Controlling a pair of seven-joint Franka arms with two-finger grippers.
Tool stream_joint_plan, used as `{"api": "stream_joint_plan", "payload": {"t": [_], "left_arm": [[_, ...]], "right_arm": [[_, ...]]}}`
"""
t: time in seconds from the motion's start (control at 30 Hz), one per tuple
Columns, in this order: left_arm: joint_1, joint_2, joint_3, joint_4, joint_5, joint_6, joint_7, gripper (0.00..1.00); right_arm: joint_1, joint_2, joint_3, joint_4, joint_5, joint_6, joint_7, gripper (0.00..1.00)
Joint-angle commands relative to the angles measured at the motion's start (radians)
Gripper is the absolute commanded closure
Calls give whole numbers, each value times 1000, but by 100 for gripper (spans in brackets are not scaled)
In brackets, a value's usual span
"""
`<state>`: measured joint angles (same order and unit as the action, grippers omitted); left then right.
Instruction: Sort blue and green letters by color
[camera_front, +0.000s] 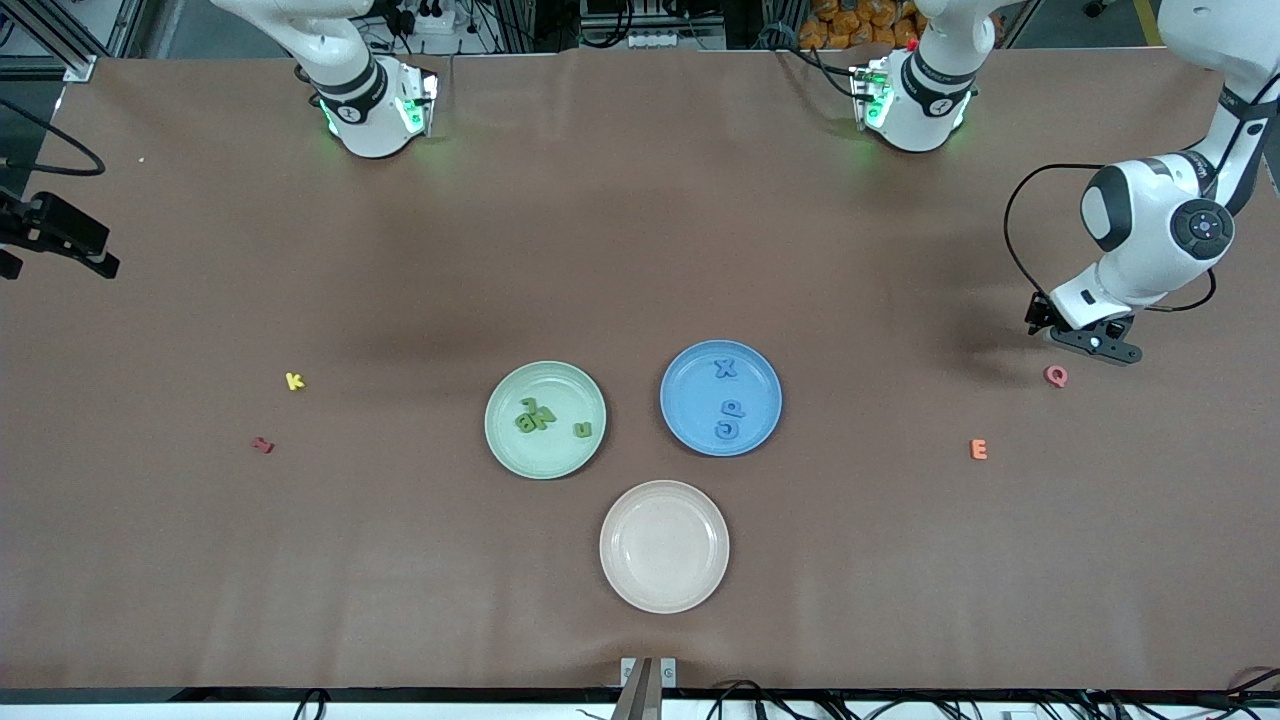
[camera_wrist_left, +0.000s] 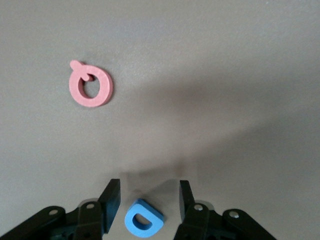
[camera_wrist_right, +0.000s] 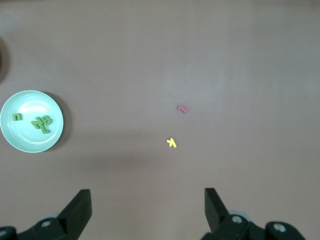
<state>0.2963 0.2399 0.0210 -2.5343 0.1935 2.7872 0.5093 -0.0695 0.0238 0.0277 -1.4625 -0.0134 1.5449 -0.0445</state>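
My left gripper (camera_wrist_left: 149, 200) is open and low over the table, toward the left arm's end (camera_front: 1085, 335). A blue D (camera_wrist_left: 144, 218) lies flat on the table between its fingers, touching neither; the gripper hides it in the front view. The blue plate (camera_front: 690, 395) holds a blue X (camera_front: 726, 368), P (camera_front: 734, 408) and G (camera_front: 726, 430). The green plate (camera_front: 545, 460) holds several green letters (camera_front: 535, 416), also in the right wrist view (camera_wrist_right: 42, 122). My right gripper (camera_wrist_right: 147, 200) is open and empty, high over the table, and at the left edge of the front view.
A pink-red Q (camera_front: 1056, 375) lies close beside the left gripper (camera_wrist_left: 90, 86). An orange E (camera_front: 979, 449) lies nearer the front camera. An empty beige plate (camera_front: 664, 545) sits nearer the camera than both plates. A yellow K (camera_front: 294, 380) and a dark red letter (camera_front: 262, 445) lie toward the right arm's end.
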Motion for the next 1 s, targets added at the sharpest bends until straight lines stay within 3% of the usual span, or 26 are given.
{"api": "stream_joint_plan", "payload": {"t": [0.0,0.97], "left_arm": [[10,-11,10,-23,23,28,28,45],[12,-11,43,-38,21,35,61,45]], "right_arm": [[-10,1,11,-2,-10,1,12,0],[-10,1,9,-2,-10,1,11,0]]}}
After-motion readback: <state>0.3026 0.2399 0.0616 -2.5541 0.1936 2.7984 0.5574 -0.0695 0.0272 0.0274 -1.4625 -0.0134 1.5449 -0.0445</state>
